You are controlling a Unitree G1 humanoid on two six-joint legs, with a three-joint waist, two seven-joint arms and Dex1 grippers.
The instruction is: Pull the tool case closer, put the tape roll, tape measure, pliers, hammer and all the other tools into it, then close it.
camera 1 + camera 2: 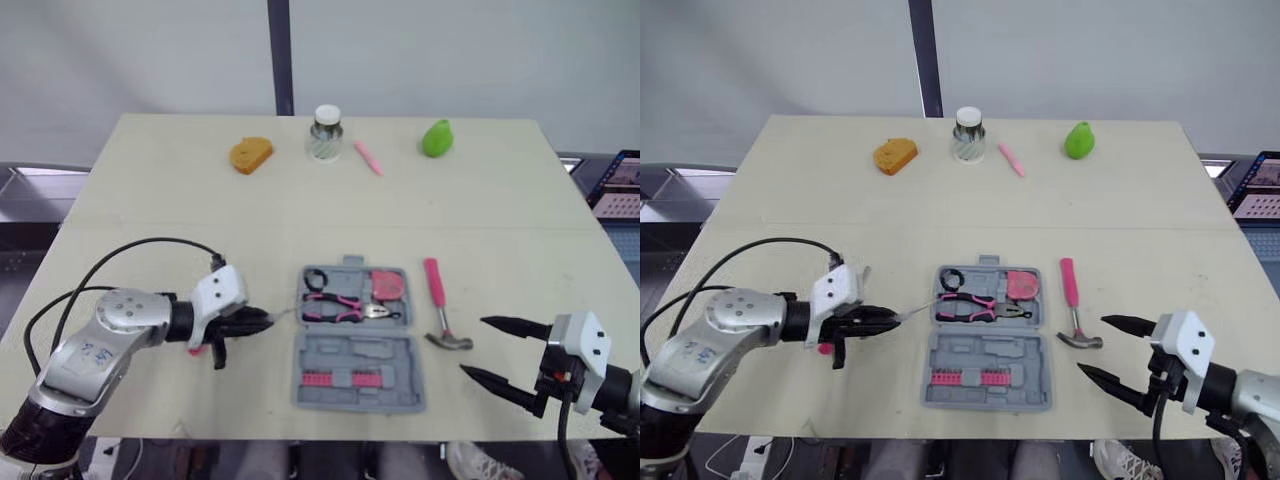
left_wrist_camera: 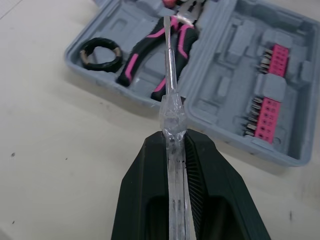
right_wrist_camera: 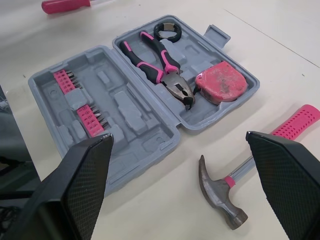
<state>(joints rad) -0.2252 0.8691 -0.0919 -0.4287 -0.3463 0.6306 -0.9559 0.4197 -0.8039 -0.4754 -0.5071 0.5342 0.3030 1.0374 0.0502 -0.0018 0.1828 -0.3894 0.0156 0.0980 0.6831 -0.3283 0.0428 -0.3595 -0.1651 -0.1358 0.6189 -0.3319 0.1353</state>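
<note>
The grey tool case (image 1: pixel 340 352) lies open at the front middle of the table. Its far half holds a black tape roll (image 1: pixel 316 280), pink-and-black pliers (image 1: pixel 340 305) and a pink tape measure (image 1: pixel 388 285); pink bit strips (image 1: pixel 338 378) sit in the near half. A pink-handled hammer (image 1: pixel 436 292) lies on the table just right of the case. My left gripper (image 1: pixel 262 322) is shut on a clear-handled screwdriver (image 2: pixel 170 80), whose shaft points over the case's left edge toward the pliers. My right gripper (image 1: pixel 473 346) stands open at the front right, close to the hammer head.
Along the far edge stand an orange bread-like piece (image 1: pixel 250 154), a glass jar (image 1: pixel 326 132), a pink marker (image 1: pixel 368 158) and a green pear (image 1: pixel 437 138). A small pink-handled tool (image 1: pixel 198 350) lies under my left gripper. A laptop (image 1: pixel 620 185) sits off the table's right side.
</note>
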